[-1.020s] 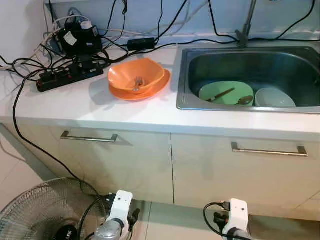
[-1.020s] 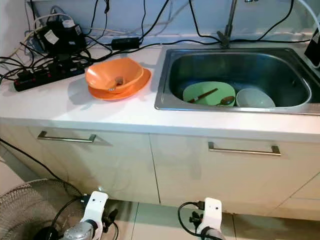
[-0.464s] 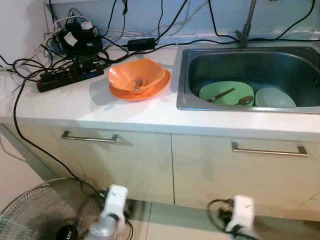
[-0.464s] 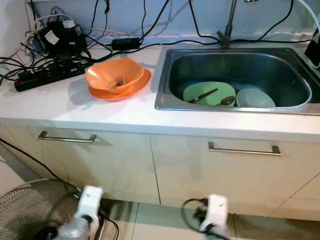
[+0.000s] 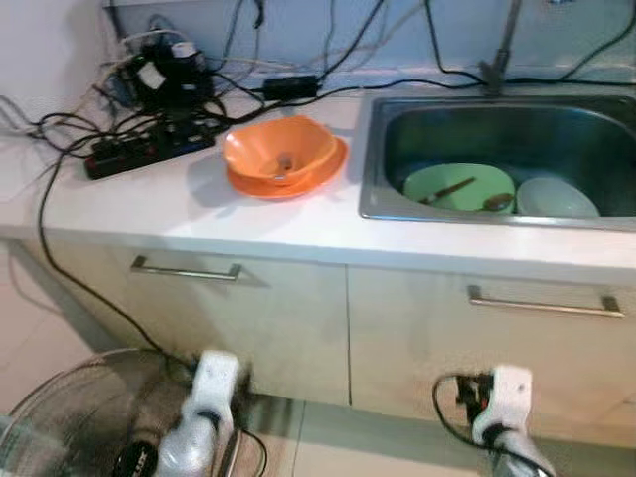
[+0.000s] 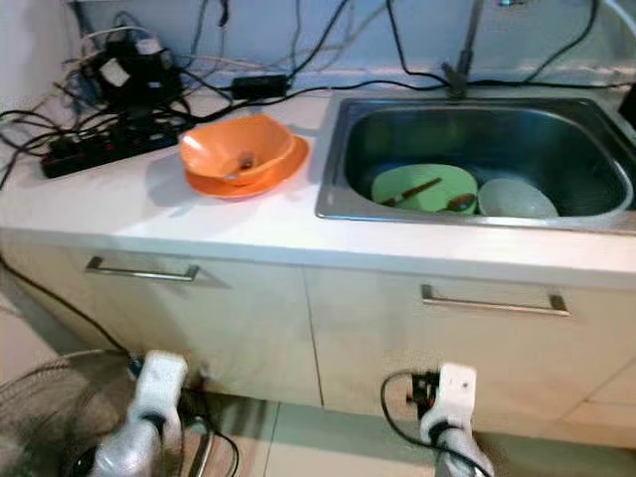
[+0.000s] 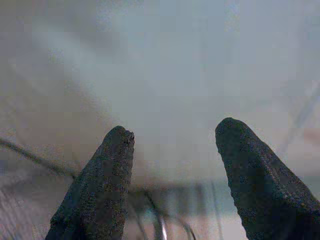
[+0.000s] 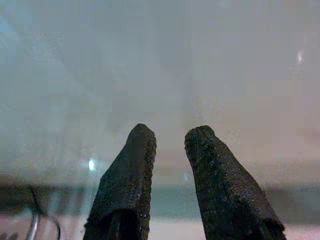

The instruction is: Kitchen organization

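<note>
An orange bowl (image 5: 268, 149) with a small utensil (image 5: 284, 162) in it sits on an orange plate (image 5: 333, 165) on the white counter (image 5: 199, 214). To its right, the steel sink (image 5: 447, 124) holds a green plate (image 5: 447, 174) with a stick and a spoon (image 5: 492, 202) on it, and a white bowl (image 5: 556, 197). Both arms hang low before the cabinet fronts, left arm (image 5: 212, 376) and right arm (image 5: 509, 393). My left gripper (image 7: 175, 130) is open on nothing. My right gripper (image 8: 170, 132) shows a narrow gap and holds nothing.
A black power strip (image 5: 149, 154), an adapter (image 5: 169, 75) and tangled cables crowd the counter's back left. The faucet base (image 5: 497, 70) stands behind the sink. Two drawer handles (image 5: 186, 268) (image 5: 547, 303) run below the counter edge. A floor fan (image 5: 70, 417) stands at lower left.
The whole picture has shifted a little and gone blurry, so the camera moved. Both hanging arms have swung slightly; the dishes lie as before.
</note>
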Motion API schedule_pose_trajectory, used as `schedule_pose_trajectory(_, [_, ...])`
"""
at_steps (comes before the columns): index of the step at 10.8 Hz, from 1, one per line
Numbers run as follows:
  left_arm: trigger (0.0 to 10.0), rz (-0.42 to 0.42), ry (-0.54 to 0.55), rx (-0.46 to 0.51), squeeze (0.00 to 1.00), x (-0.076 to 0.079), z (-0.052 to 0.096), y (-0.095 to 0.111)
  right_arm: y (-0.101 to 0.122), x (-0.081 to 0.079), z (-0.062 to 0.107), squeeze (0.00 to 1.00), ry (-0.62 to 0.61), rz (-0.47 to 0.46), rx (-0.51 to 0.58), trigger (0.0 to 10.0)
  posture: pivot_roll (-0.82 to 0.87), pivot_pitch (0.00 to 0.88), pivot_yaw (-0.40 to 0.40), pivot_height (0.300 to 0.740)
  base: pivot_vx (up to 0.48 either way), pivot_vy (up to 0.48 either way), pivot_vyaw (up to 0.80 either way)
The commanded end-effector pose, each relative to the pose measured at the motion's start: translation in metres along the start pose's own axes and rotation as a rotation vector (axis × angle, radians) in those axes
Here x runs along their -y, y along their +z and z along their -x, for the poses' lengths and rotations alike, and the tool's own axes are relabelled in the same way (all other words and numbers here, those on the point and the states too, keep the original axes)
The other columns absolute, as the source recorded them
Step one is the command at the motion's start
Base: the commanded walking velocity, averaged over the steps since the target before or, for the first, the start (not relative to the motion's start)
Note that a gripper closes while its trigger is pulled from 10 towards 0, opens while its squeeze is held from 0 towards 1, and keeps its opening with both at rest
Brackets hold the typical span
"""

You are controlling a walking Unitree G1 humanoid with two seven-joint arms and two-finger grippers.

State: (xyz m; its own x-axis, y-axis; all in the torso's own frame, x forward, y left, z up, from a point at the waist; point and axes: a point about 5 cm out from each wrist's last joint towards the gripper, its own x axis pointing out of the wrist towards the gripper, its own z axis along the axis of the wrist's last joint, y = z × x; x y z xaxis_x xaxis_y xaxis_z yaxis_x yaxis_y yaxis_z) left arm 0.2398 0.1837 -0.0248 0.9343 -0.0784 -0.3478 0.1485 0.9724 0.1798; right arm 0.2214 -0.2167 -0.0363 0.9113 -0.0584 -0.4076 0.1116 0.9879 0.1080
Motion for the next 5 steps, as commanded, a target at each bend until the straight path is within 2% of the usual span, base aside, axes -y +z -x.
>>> schedule_pose_trajectory(1, [10.0, -0.041, 0.015, 0.058, 0.00, -0.005, 0.002, 0.005, 0.003, 0.000, 0.003, 0.00, 0.010, 0.000, 0.046, 10.0, 0.05, 0.000, 0.112, 0.740, 0.000, 0.000, 0.00])
schedule_pose_trajectory(3, [10.0, -0.042, 0.091, 0.248, 0.00, -0.017, 0.007, 0.032, 0.026, 0.010, 0.012, 0.00, 0.019, 0.001, 0.213, 10.0, 0.06, 0.000, 0.117, 0.740, 0.000, 0.000, 0.00])
schedule_pose_trajectory(5, [10.0, -0.031, 0.118, 0.346, 0.00, -0.018, 0.007, 0.052, 0.049, 0.009, 0.015, 0.00, 0.029, 0.024, 0.313, 10.0, 0.05, 0.000, 0.114, 0.740, 0.000, 0.000, 0.00])
